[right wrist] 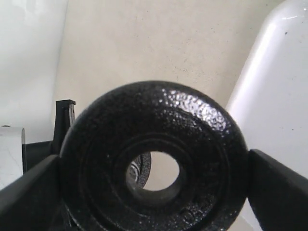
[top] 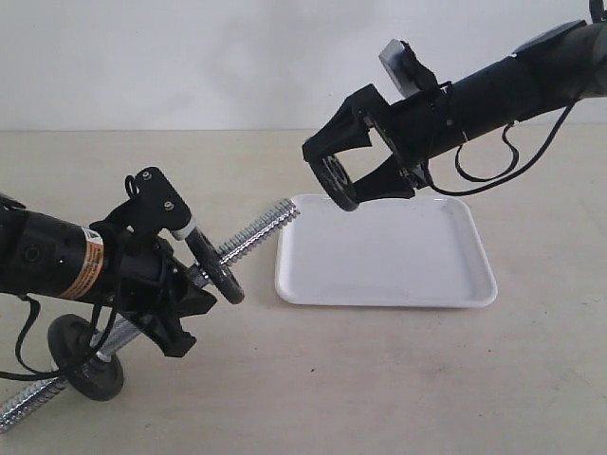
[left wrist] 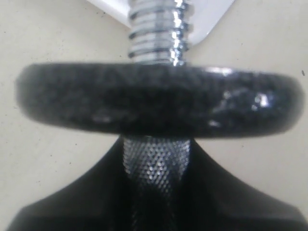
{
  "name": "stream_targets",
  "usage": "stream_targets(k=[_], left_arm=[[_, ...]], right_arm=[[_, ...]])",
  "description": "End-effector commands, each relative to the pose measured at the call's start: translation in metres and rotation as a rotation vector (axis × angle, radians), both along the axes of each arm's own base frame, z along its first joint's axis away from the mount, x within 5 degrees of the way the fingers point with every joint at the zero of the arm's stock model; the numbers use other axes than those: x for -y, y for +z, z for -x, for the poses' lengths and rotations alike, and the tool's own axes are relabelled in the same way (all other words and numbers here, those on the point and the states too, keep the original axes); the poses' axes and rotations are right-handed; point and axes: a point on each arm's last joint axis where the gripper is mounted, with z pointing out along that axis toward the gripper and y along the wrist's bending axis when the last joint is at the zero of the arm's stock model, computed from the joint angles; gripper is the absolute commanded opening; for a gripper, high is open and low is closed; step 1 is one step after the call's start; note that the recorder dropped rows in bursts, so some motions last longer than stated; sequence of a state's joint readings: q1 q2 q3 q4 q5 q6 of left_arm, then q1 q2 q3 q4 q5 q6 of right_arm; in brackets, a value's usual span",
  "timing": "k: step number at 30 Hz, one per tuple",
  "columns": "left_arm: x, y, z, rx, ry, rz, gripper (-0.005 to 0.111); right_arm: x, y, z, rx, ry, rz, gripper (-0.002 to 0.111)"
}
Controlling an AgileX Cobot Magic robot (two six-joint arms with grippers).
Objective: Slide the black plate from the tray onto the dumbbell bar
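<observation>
Beige tabletop [top: 379, 379], white wall [top: 190, 57]: black plate [top: 339, 182] clamped between right fingers [top: 384, 180], lifted clear of the tray [top: 455, 284].
Left fingers [top: 175, 327] grip the dumbbell bar [top: 256, 232]; a misaligned hole would likely snag its threaded tip and jam.

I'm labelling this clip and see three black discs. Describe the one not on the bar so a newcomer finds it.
Find the white tray on the right of the exterior view; above its far left corner hangs the right claw, gripping the black plate by its rim. The two other discs sit threaded on the dumbbell bar at left; this one is airborne, its hole empty.
</observation>
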State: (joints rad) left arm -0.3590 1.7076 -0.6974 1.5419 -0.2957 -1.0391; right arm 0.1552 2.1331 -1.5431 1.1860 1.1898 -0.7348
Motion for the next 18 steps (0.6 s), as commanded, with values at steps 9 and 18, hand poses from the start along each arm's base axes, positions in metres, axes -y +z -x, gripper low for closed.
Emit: stream_targets(k=[9,18], left_arm=[[0.007,0.029,-0.014,0.113,-0.008,0.058,0.004],[0.008,0.024,-0.021,0.128,-0.028,0.024,0.004]], right_arm=[[-0.016,0.011,0.013,-0.058,0.046,0.034,0.000],[-0.017,0.026,0.014,-0.037,0.030,-0.007,0.000]])
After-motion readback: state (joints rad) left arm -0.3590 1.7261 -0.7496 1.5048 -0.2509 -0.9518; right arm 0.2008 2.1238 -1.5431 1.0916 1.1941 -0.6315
